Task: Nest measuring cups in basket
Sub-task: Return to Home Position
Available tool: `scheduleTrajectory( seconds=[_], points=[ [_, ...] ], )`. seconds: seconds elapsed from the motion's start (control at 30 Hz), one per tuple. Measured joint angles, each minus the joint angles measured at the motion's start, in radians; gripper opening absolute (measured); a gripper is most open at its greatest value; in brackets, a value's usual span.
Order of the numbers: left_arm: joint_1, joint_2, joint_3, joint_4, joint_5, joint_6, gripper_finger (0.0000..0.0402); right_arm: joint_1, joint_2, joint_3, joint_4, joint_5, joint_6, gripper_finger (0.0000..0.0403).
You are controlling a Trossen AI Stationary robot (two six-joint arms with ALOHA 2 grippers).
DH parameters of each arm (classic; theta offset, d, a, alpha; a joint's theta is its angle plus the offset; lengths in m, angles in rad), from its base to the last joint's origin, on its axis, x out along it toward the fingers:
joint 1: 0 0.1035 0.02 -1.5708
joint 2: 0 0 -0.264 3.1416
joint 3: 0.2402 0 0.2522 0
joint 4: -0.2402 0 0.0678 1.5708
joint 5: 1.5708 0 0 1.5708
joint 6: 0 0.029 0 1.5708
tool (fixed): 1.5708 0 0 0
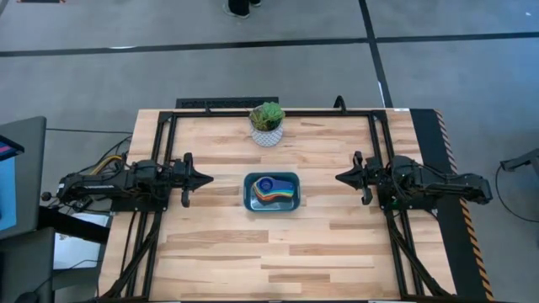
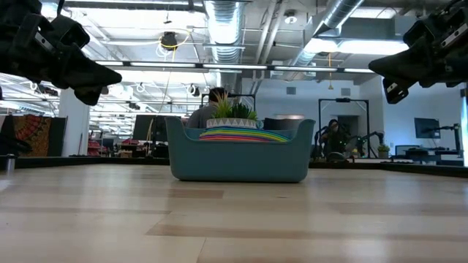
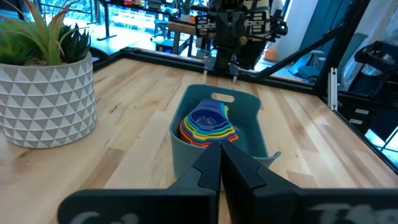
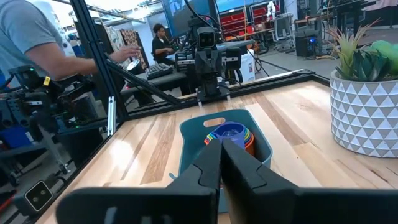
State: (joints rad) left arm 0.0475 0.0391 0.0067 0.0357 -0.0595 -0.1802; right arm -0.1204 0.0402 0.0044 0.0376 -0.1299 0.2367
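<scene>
- The cups are nested in one rainbow stack inside the basket, mid-table and just in front of the plant pot. Looks to me like the real job is done.
- The left claw sits out at its own side of the table, well apart from the basket, pinched together with nothing in it.
- The right claw mirrors it on the other side, also pinched together and empty.
- So parking is all that's left, I'd say. Both arms look pretty much home, and from table level the claws hang high above the basket rim.
- My tip: finish slow and level, with no dip toward the middle, so nothing clips the basket or the pot.
</scene>
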Motion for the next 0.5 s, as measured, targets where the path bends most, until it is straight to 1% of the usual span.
scheduleTrajectory(
  seconds=[0.5],
  points=[
    [0.0,0.0,0.0,0.0,0.0,0.0,0.0,0.0,0.0,0.0,0.0,0.0,0.0,0.0027]
  ],
)
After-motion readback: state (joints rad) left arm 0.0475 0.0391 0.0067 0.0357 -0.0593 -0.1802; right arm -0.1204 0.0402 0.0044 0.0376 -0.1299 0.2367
